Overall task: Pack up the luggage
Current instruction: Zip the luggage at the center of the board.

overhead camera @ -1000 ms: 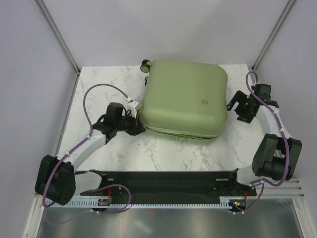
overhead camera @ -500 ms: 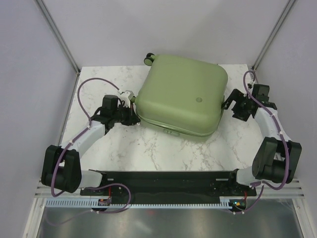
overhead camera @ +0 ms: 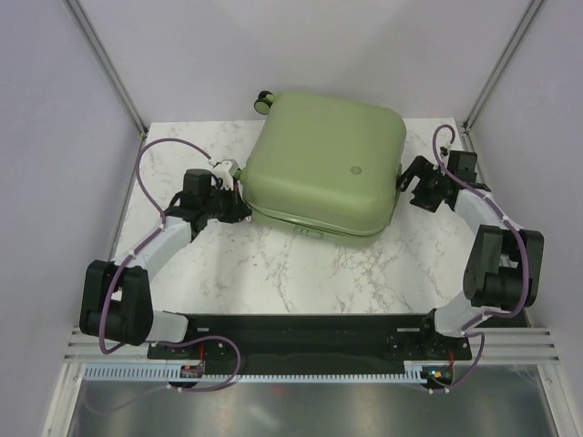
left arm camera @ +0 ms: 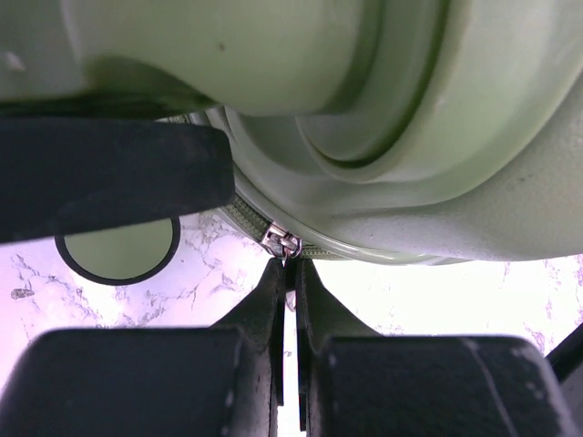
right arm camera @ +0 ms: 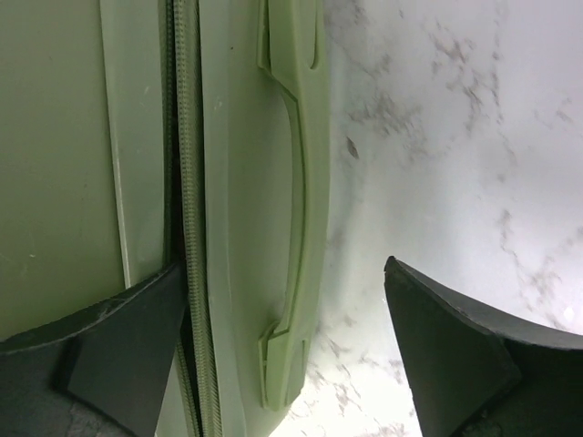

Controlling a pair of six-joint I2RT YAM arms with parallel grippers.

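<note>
The luggage [overhead camera: 328,164] lies closed, shell up, by the far edge of the tabletop [overhead camera: 301,273], right of centre. We judge the step as zipping it shut. The left gripper [left arm camera: 290,271] is pinched tight on the zipper pull [left arm camera: 281,243] at the case's left side. The next move calls for dragging the pull along the seam with the case braced. The right gripper [right arm camera: 282,273] gapes wide, holding nothing, straddling the side handle [right arm camera: 296,173]. Only the left wrist view shows the pull, and only the right wrist view shows the handle. The top view gives the layout.
</note>
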